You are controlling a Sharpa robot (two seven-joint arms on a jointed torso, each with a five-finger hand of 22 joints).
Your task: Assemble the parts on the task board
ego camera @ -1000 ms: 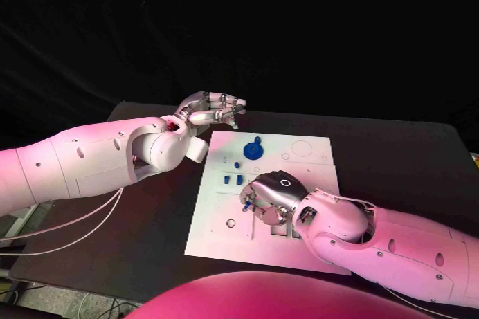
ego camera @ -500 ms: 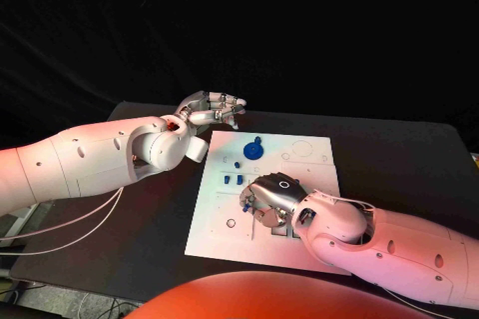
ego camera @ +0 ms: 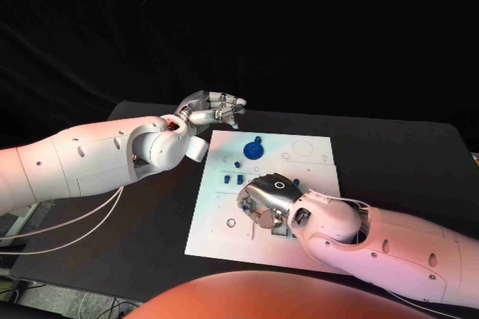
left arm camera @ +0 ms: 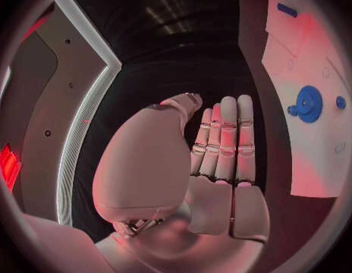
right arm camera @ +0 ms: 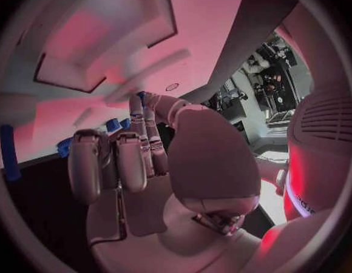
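Right robot hand [ego camera: 268, 198] hovered palm-down over the middle of the flat white rectangular task board [ego camera: 219, 225], fingers curled; whether it held anything could not be told. Left robot hand [ego camera: 210, 109] hung released beyond the board's far corner. Small blue parts [ego camera: 235, 178] and a round blue disc [ego camera: 253, 150] lay on the board, on the black desk [ego camera: 399, 160].

Counted on desk [ego camera: 399, 160]: one white task board [ego camera: 219, 239]. On board: one large round blue part [ego camera: 253, 150], one tiny blue part just beside it [ego camera: 259, 138], three small blue parts [ego camera: 232, 178] grouped nearby. Two hands: left hand [ego camera: 210, 109], right hand [ego camera: 268, 196].
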